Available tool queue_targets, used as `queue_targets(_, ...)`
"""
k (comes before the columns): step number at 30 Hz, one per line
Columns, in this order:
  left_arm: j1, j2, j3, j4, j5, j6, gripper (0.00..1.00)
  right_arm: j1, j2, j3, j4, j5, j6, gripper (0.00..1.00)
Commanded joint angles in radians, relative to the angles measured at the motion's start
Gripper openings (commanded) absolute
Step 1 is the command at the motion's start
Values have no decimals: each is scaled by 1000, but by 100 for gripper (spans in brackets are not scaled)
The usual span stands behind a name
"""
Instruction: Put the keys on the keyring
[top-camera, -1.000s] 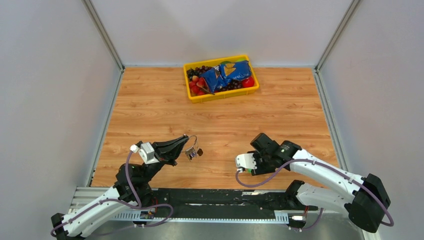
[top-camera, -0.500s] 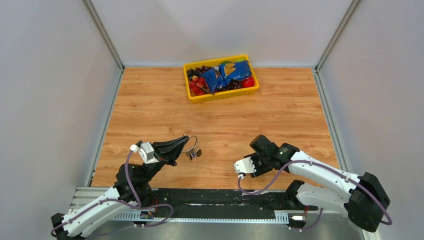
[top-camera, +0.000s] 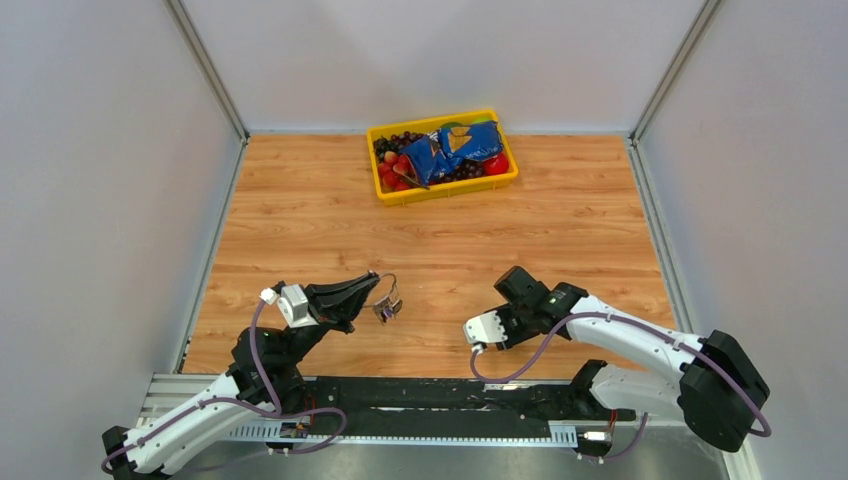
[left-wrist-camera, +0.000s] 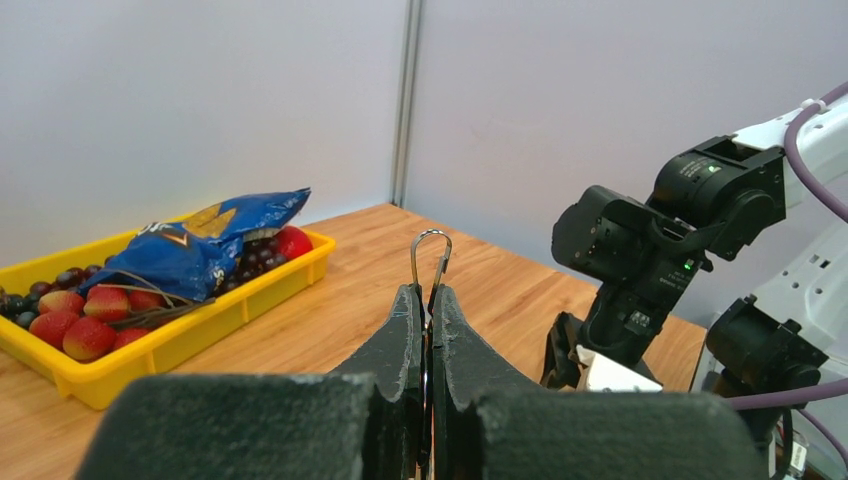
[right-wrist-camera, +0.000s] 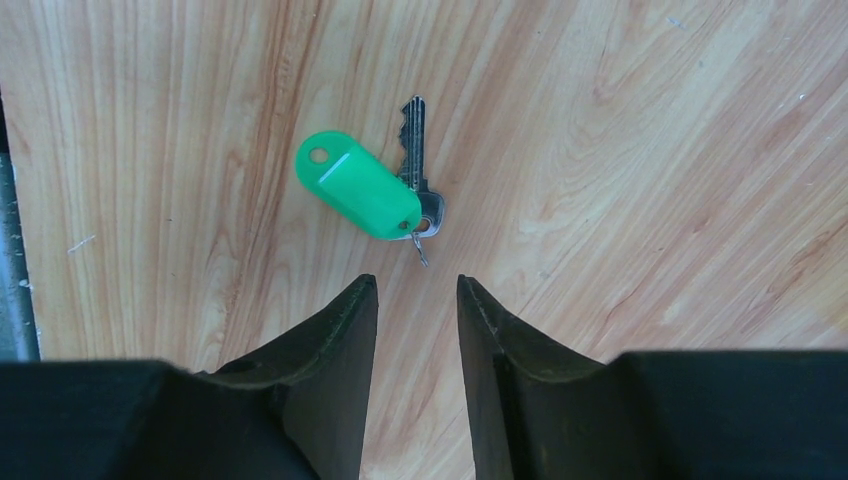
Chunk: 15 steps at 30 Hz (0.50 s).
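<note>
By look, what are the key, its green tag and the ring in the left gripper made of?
Key: metal, likely steel or nickel-plated; grey with a dull sheen.
Green tag: plastic; smooth and semi-gloss, uniform colour with a soft highlight.
Keyring: thin metal wire, silvery and shiny; alloy not tellable.

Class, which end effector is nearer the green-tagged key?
Right. The right end effector hovers open just short of the key; the left end effector is off to the side, clamped on the keyring.
</note>
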Motion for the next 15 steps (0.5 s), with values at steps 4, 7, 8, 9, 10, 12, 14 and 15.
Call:
queue_targets(4, -2, -12, 23, 47, 17, -15, 1, -8, 42, 8, 45, -39, -37, 39)
queue_targets(7, -3, -17, 22, 45, 17, -17, 0, -7, 51, 14, 48, -45, -35, 37)
queue_targets(8, -2, -21, 21, 45, 17, -17, 0, -7, 53, 12, 49, -44, -35, 37)
queue_targets(9, -2, -21, 21, 44, 17, -18, 0, -7, 55, 11, 51, -44, -35, 37)
queue_targets(10, -2, -22, 21, 44, 17, -18, 0, -7, 55, 10, 52, -46, -34, 36)
queue_targets(12, -3, -23, 20, 44, 19, -19, 0, -7, 55, 10, 54, -50, -33, 35)
queue_targets(14, -3, -23, 21, 43, 19, -19, 0, -7, 58, 8, 56, -49, -33, 34)
queue_targets(15, -2, -23, 21, 43, 19, -20, 0, -7, 59, 8, 57, -49, -34, 34)
